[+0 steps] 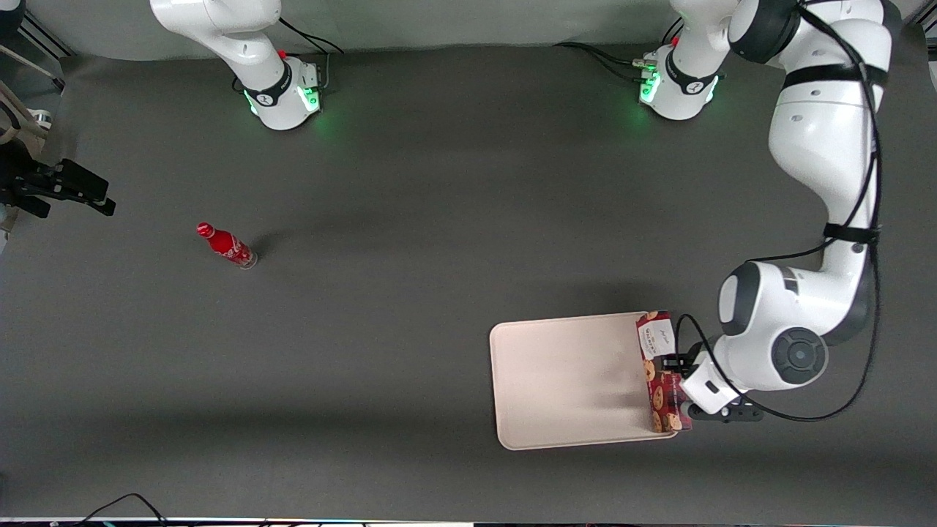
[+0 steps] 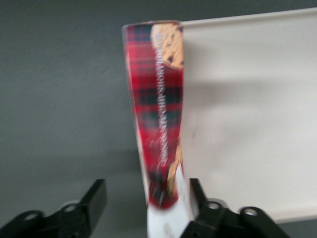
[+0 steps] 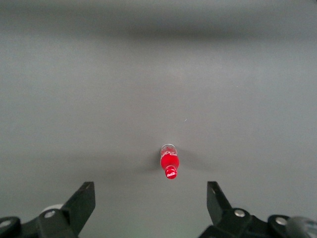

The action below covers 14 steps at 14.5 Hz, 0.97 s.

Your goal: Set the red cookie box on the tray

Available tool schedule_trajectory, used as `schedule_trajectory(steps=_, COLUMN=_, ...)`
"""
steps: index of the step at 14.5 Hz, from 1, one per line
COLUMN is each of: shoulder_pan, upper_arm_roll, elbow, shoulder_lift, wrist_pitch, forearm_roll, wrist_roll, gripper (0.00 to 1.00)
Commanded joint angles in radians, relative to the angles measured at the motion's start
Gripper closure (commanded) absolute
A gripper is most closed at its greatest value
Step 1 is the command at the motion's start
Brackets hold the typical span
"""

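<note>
The red cookie box stands on a long narrow side along the edge of the cream-white tray that lies toward the working arm's end of the table, its white end farther from the front camera. My left gripper is low at the box's middle, fingers astride it. In the left wrist view the box rises between the two fingers beside the tray. One finger stands well apart from the box and the second is close against it. The gripper is open. I cannot tell whether the box rests inside the rim or on it.
A small red bottle stands on the dark table toward the parked arm's end, also in the right wrist view. The parked arm's black gripper is at that table edge. The arm bases are farthest from the front camera.
</note>
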Motion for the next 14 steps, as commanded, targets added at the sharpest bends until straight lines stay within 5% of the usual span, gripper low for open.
schedule_trajectory(steps=1, shoulder_pan=0.016, upper_arm_roll=0.017, elbow=0.083, shoulder_lift=-0.116, wrist_pitch=-0.275, forearm_roll=0.008, wrist_roll=-0.007, gripper=0.00)
schedule_trajectory(steps=7, shoulder_pan=0.020, upper_arm_roll=0.135, elbow=0.079, shoulder_lift=-0.322, wrist_pitch=-0.593, forearm_roll=-0.024, wrist_roll=0.206, gripper=0.00)
schedule_trajectory(steps=14, shoulder_pan=0.020, upper_arm_roll=0.213, elbow=-0.571, shoulder_lift=-0.852, wrist_pitch=-0.416, forearm_roll=-0.041, wrist_roll=0.281, gripper=0.00)
